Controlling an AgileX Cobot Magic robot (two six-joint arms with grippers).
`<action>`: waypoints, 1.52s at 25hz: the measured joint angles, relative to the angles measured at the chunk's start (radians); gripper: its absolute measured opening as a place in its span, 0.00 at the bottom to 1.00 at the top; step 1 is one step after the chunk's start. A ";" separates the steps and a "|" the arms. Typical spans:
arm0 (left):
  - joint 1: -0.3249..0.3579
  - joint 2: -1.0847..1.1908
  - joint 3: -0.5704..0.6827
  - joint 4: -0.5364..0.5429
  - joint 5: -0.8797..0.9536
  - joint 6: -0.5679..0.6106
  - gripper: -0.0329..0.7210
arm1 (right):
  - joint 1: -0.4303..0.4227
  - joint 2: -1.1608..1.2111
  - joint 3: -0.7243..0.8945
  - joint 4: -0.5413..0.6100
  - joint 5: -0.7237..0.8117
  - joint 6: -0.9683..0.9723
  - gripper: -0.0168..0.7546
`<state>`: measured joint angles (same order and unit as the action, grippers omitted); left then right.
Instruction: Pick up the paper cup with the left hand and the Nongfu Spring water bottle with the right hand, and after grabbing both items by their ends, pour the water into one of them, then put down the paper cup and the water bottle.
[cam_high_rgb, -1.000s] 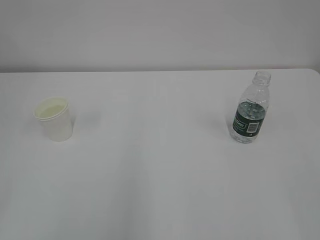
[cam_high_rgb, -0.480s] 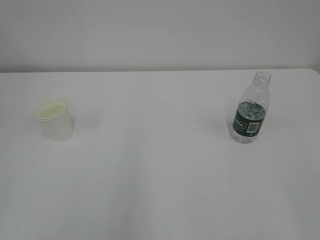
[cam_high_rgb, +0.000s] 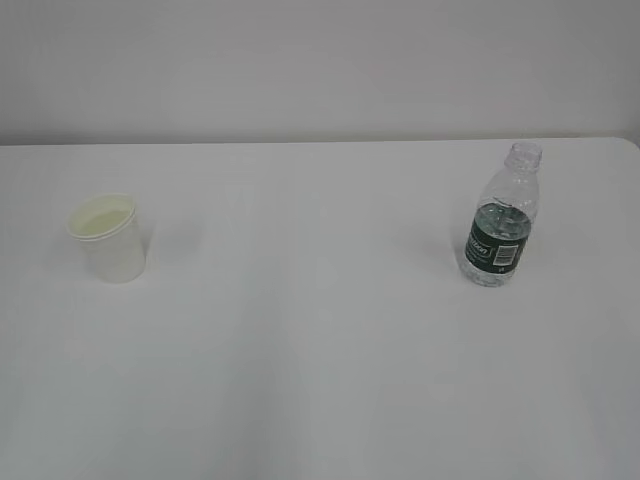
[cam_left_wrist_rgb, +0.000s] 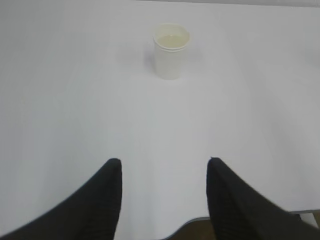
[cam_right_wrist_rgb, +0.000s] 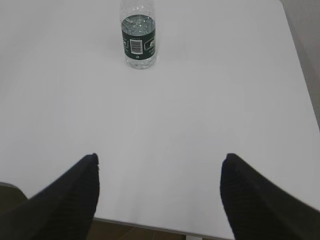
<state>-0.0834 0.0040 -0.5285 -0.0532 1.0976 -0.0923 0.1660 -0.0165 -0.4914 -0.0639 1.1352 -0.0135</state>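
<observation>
Left gripper (cam_left_wrist_rgb: 164, 167) sits part open, nothing held, nothing's budged lately: paper cup (cam_left_wrist_rgb: 171, 50) and bottle (cam_right_wrist_rgb: 138, 35) both wait untouched.

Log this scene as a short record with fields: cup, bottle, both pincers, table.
paper cup: upright on the table's left side, untouched
water bottle: upright on the right side, no cap, water up to about the label
left pincer: open, empty, short of the cup, over the table's near edge
right pincer: open wide, empty, short of the bottle
table: white, cup and bottle far apart
</observation>
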 joint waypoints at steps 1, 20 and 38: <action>0.016 0.000 0.000 0.000 0.000 0.000 0.56 | 0.000 0.000 0.000 0.000 0.000 0.000 0.76; 0.074 0.000 0.000 -0.002 0.000 0.000 0.49 | -0.049 0.000 0.000 0.006 0.000 0.000 0.76; 0.074 0.000 0.000 -0.002 0.000 0.000 0.49 | -0.049 0.000 0.000 0.006 0.000 0.000 0.76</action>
<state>-0.0091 0.0040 -0.5285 -0.0550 1.0976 -0.0923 0.1173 -0.0165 -0.4914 -0.0581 1.1352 -0.0135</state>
